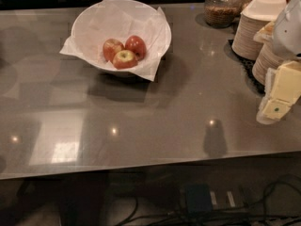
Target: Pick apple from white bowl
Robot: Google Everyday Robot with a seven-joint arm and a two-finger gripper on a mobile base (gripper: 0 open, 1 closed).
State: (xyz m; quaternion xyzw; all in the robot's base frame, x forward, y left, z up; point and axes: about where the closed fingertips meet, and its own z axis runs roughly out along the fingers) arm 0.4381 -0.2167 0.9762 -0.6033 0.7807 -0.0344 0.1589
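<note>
Cables [221, 210]: dark loops on the floor below the near edge of the worktop.
Worktop [155, 121]: grey and glossy, with small light reflections on its near half.
Gripper [277, 102]: at the right edge of the view, pale yellow below a white arm, hanging over the right side of the worktop, well apart from the white bowl. I cannot tell whether it is released or clenched; nothing shows in its grasp.
White bowl [89, 20]: far left of centre on the worktop, lined with crinkled white paper whose corners overhang the rim.
Apple [136, 45]: deep red and glossy, inside the white bowl at the back right of three.
Yellow-green-topped apple [124, 59]: in front, touching it.
Streaked paler red apple [112, 48]: at the left, just beside it.
Stacked disposable bowls [249, 39]: far right, behind the gripper.
Glass jar [222, 6]: at the far edge, holding brown contents.
</note>
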